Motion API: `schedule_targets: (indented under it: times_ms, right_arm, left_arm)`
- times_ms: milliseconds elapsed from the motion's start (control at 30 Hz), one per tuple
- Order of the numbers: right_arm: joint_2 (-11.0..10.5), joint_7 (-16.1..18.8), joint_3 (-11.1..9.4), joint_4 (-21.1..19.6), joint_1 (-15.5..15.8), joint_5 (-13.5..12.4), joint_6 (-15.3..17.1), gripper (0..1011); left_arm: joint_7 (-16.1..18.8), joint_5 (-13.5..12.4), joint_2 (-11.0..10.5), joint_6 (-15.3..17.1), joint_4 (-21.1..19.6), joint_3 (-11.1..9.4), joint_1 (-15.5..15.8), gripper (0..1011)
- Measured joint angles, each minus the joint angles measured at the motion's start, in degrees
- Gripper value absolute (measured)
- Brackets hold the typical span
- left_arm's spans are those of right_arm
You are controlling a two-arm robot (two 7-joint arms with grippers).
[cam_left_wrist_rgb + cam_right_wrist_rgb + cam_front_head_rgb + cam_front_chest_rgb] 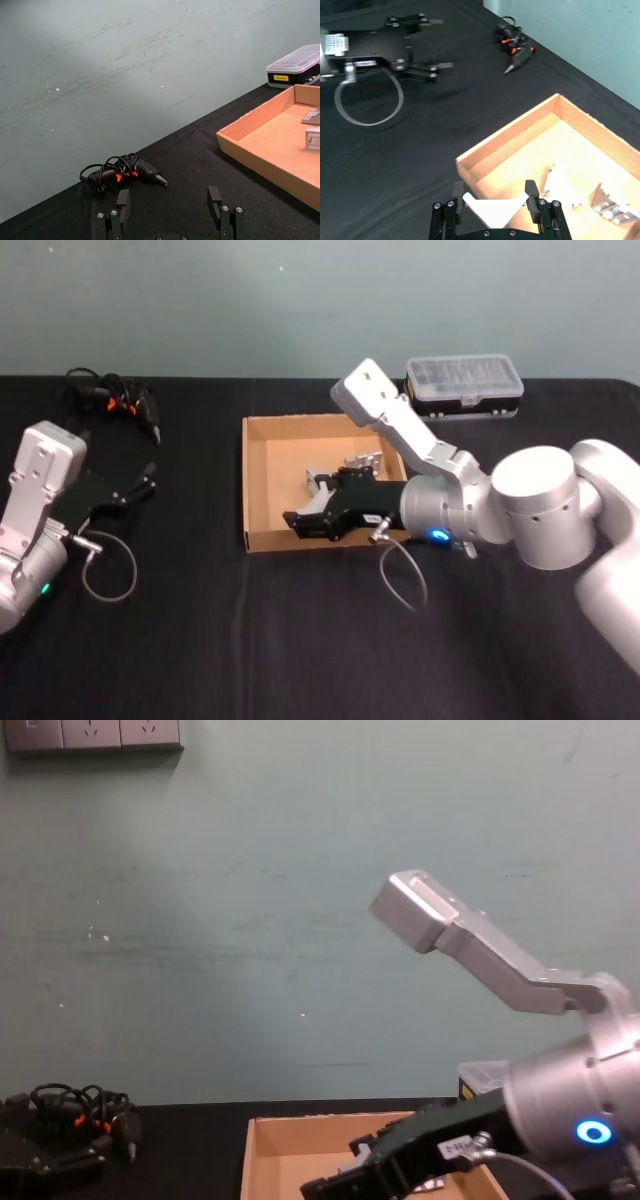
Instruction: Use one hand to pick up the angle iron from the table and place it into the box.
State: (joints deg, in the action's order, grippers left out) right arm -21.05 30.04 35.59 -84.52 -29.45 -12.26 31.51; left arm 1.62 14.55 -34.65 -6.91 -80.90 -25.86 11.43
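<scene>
Silvery-white metal angle iron [495, 211] sits clamped between the black fingers of the right gripper [494, 194], plain in the right wrist view. From the head view it shows between the fingers, above the front left corner of the shallow tan cardboard box [243, 480]. The left gripper [170, 212] hangs spread wide over the matte black table [300, 640].

Before me the black table [300, 640] carries the cardboard box [244, 480] at frame centre, a clear-lidded case [464, 385] upper right, and a corded tool [115, 400] upper left.
</scene>
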Motion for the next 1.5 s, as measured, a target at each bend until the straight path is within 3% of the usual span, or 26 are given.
schedule_targets:
  times_ms: [300, 633, 833, 1133, 1500]
  right_arm:
    - [5.6, -0.1, 1.7, 11.7, -6.1, 1.6, -2.3, 752]
    - [10.2, 0.1, 2.6, 21.7, -10.0, 3.2, -4.5, 752]
    - [11.4, 0.0, 2.4, 24.3, -10.7, 3.8, -5.2, 752]
    - [11.4, 0.0, 2.4, 24.3, -10.7, 3.8, -5.2, 755]
    - [11.4, 0.0, 2.4, 24.3, -10.8, 3.7, -5.2, 1003]
  left_arm:
    - [0.0, 0.0, 0.0, 0.0, 0.0, 0.0, 0.0, 1011]
    - [0.0, 0.0, 0.0, 0.0, 0.0, 0.0, 0.0, 1011]
    - [0.0, 0.0, 0.0, 0.0, 0.0, 0.0, 0.0, 1011]
    - [0.0, 0.0, 0.0, 0.0, 0.0, 0.0, 0.0, 1011]
    - [0.0, 0.0, 0.0, 0.0, 0.0, 0.0, 0.0, 1011]
